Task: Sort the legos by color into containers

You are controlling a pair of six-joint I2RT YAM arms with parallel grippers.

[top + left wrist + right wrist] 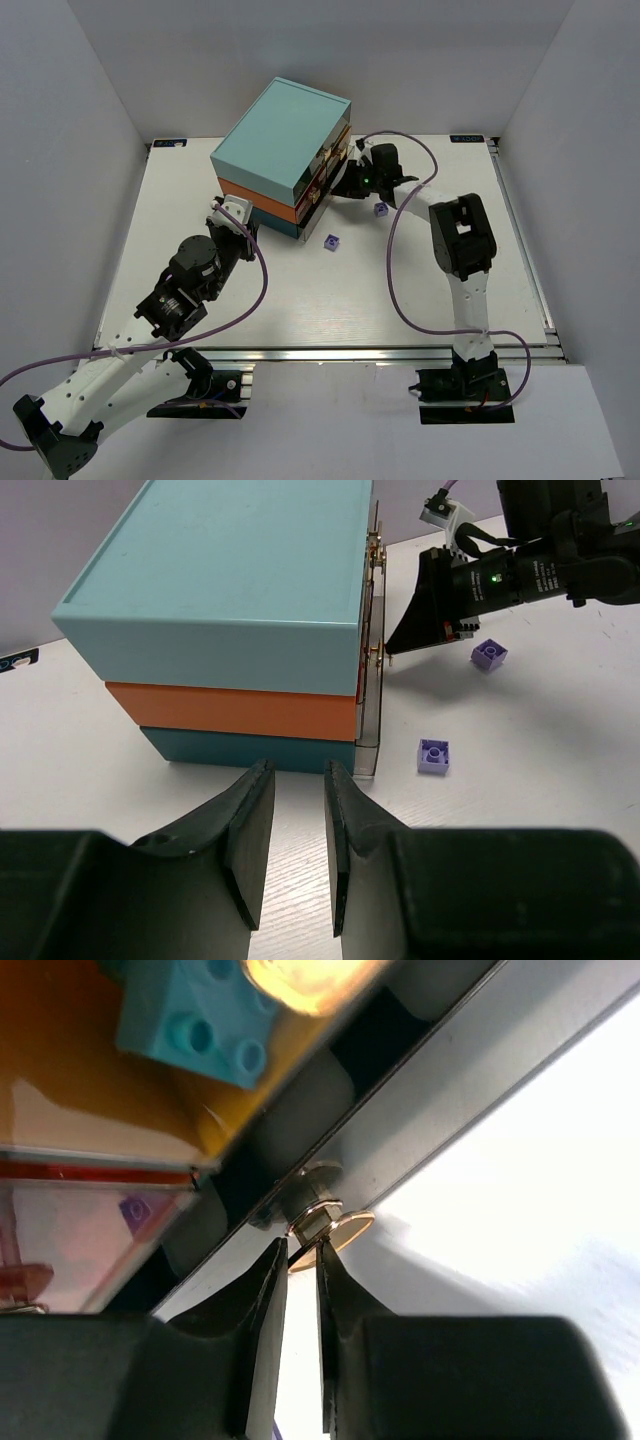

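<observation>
Pinching the handle (326, 1222) of a right-facing drawer (440, 1120), right jaws; left jaws ajar, empty.

The chest (280, 140) is set at the rear of the table (400, 290) — a near brick (331, 241) and a far brick (380, 209) are laid right of its front, the right gripper (300, 1260) placed at a handle (318, 1222)

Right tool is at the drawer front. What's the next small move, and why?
Probably firm the right tool on the gold knob and ease it straight out. Its tips flank the knob, though whether they pinch is unclear, and two lavender legos lie on the table outside any drawer.
</observation>
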